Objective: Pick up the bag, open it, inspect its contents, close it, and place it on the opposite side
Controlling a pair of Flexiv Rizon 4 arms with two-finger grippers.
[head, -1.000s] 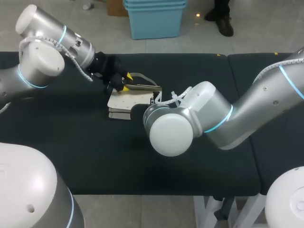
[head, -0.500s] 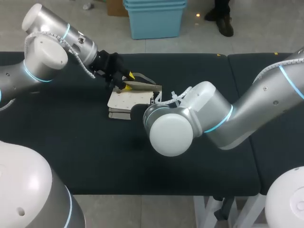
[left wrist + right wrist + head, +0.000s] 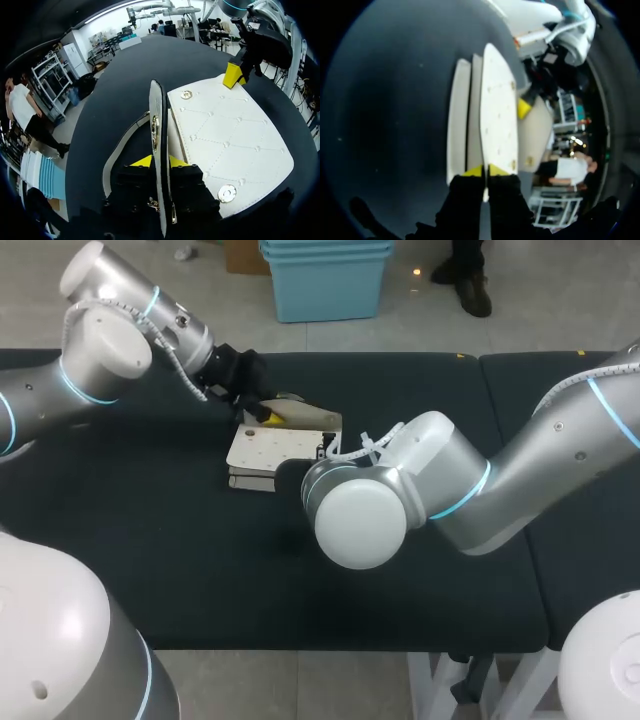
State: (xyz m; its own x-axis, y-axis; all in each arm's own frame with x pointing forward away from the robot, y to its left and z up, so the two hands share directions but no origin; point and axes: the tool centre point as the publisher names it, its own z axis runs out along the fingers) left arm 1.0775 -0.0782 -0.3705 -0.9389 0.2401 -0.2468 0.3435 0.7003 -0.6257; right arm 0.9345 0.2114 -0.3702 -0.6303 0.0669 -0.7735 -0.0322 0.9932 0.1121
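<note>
A white quilted bag [image 3: 272, 448] lies flat on the dark table, left of centre. Its flap [image 3: 157, 115] stands up on edge between the fingers of my left gripper [image 3: 161, 161], which is shut on it; the strap [image 3: 116, 159] loops beside it. In the head view my left gripper [image 3: 268, 416] is at the bag's far edge. My right gripper [image 3: 485, 171] is shut on the thin edge of the bag [image 3: 497, 115] at the opposite side. The head view hides it behind my right arm's elbow. One of its yellow fingertips [image 3: 233, 76] shows past the bag's far corner.
My right arm's big elbow joint [image 3: 365, 505] hangs over the middle of the table [image 3: 150, 540], just right of the bag. A seam [image 3: 482, 370] splits the table top at the right. Open dark surface lies left and in front of the bag.
My left arm has swung further over the bag's far edge and its fingers have closed onto the raised flap. The right arm and the bag's body have stayed put.
</note>
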